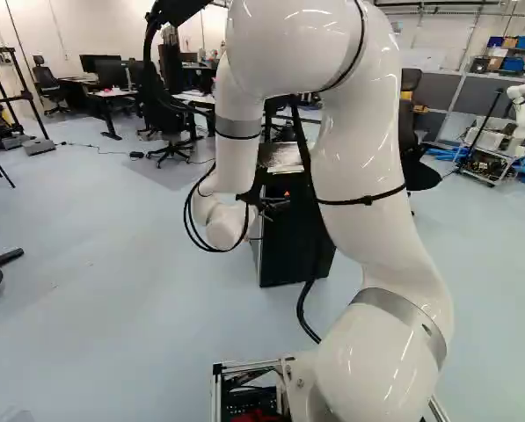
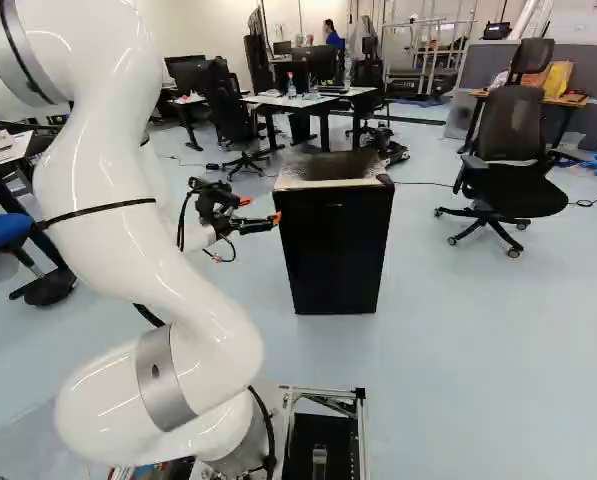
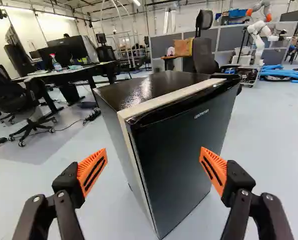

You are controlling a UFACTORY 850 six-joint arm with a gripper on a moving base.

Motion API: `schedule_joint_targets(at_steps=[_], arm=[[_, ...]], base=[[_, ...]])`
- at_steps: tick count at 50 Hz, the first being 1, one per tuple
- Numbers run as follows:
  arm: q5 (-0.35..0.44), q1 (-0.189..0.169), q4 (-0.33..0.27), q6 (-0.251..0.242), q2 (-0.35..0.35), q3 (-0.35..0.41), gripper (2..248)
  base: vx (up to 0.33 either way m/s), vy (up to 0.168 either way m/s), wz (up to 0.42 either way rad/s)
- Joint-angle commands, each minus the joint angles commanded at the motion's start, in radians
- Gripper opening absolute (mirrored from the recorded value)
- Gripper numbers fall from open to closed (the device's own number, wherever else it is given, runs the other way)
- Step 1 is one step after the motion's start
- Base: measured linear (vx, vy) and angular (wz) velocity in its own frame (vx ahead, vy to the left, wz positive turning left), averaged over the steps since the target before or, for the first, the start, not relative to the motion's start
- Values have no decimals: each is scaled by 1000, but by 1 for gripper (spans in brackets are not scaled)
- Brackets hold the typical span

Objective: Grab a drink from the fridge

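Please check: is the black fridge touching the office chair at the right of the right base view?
Apart. The right base view shows floor between the fridge and the office chair.

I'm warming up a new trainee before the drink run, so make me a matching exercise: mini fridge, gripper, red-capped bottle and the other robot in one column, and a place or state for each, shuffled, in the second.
Column one
1. Mini fridge
2. Gripper
3. Red-capped bottle
4. Another robot

Column two
A. Standing on a desk
B. Beside blue tubes on the floor
C. Door closed, standing on the floor
D. Open, with nothing held

Right pairs: 1-C, 2-D, 3-A, 4-B
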State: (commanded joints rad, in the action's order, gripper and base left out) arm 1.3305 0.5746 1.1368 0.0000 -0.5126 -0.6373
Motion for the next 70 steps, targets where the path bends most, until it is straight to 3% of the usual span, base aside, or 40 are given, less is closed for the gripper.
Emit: schedule_joint_targets(at_steps=[45,70], arm=[[-62,-66,122,0,-156,-259,247],[-82,-104,142,0,-181,-302,247]], base=[[0,0,0],[0,0,0]])
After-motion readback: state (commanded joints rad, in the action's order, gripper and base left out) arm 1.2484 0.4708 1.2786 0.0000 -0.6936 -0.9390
